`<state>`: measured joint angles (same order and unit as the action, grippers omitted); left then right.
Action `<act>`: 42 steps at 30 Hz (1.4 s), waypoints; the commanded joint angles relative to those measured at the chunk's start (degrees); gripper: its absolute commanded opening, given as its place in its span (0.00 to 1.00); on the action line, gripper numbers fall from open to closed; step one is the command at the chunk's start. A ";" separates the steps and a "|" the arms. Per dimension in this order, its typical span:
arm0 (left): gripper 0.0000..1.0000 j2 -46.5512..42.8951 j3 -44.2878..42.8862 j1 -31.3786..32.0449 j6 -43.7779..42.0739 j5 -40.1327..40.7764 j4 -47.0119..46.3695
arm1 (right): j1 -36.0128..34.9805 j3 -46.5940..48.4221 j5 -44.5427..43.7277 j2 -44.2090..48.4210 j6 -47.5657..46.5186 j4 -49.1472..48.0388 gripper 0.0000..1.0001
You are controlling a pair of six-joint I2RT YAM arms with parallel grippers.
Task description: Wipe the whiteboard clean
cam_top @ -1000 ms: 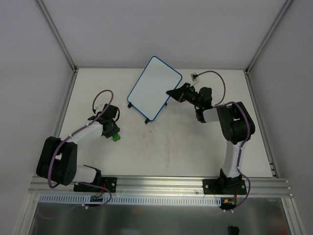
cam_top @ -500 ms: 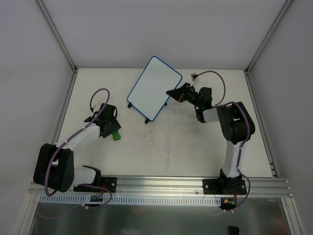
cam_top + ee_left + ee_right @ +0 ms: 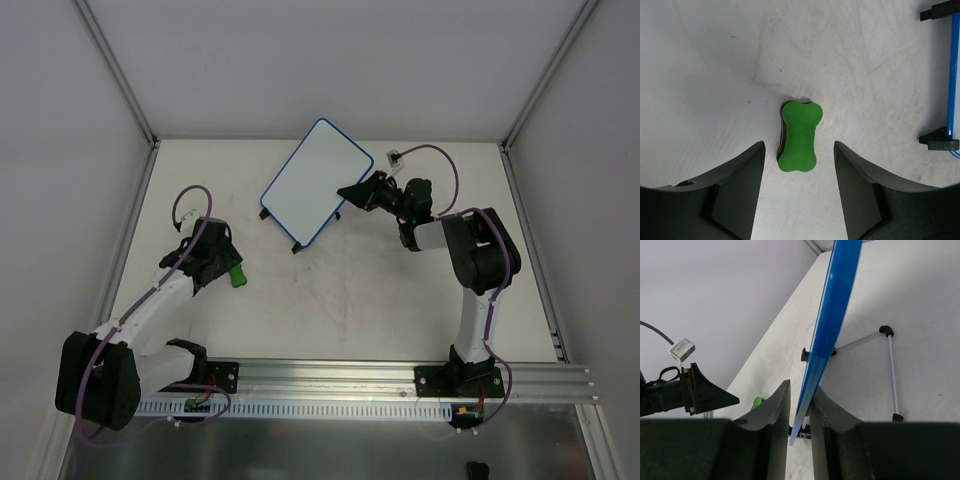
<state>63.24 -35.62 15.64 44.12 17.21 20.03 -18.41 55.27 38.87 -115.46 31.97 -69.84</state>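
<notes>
The whiteboard [image 3: 308, 180], white with a thin blue rim, stands tilted on its black feet at the back middle of the table, and no marks show on its face. My right gripper [image 3: 350, 193] is at its right edge. In the right wrist view the blue rim [image 3: 840, 300] runs between the fingers of that gripper [image 3: 801, 385], touching the right one, with a gap on the left. My left gripper [image 3: 222, 262] is open. The green eraser [image 3: 799, 136] lies loose on the table between its fingertips [image 3: 799, 146], touching neither.
Grey walls and aluminium frame posts [image 3: 120, 70] close in the table's back and sides. The board's wire stand [image 3: 890, 365] rests on the table behind it. A mounting rail [image 3: 330, 375] runs along the near edge.
My left gripper opened, let go of the green eraser and drew back toward the near left. My right jaws loosened on the board's rim, and the board shifted slightly.
</notes>
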 commanded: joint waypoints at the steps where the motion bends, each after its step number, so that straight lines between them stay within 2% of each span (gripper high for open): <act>1: 0.57 -2.25 0.11 -0.61 -0.52 2.04 0.27 | -1.19 0.90 2.61 1.73 -1.29 -3.46 0.24; 8: 0.66 -3.56 0.28 -0.52 -0.61 2.04 0.27 | -1.01 0.63 2.35 1.73 -1.29 -3.54 0.30; 10: 0.66 -3.83 0.28 -0.61 -0.79 2.04 0.27 | -0.92 0.46 2.35 1.73 -1.20 -3.63 0.43; 13: 0.66 -4.36 0.37 -0.52 -0.70 2.04 0.27 | -0.57 0.46 2.44 1.20 -0.33 -4.86 0.48; 22: 0.66 -5.67 0.72 -0.61 -0.96 2.30 0.27 | 0.57 0.11 1.91 -0.38 3.01 -7.32 0.73; 23: 0.66 -5.76 0.81 -0.52 -0.96 2.39 0.27 | 0.66 0.19 1.73 -0.64 3.36 -7.50 0.88; 25: 0.66 -6.29 0.90 -0.52 -0.96 2.48 0.27 | 1.10 0.28 1.47 -1.17 4.41 -8.11 0.98; 28: 0.70 -7.17 1.34 -0.52 -0.79 2.91 0.27 | 1.45 -1.03 0.51 -1.08 4.95 -9.78 0.99; 32: 0.99 -8.22 1.60 -0.61 -0.61 3.00 0.27 | 1.80 -3.32 -0.55 1.10 3.81 -10.40 0.99; 39: 0.99 -9.10 1.25 -0.61 -1.58 3.53 0.10 | 1.63 -9.20 -0.99 8.57 0.39 -10.93 0.99; 42: 0.99 -9.89 0.46 -0.61 -2.54 1.16 -0.08 | 1.63 -11.84 -1.61 11.13 -0.41 -10.84 0.99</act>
<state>55.16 -34.65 15.64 43.40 18.61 20.05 -16.78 44.80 38.26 -110.10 34.52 -72.97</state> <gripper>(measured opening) 0.990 0.988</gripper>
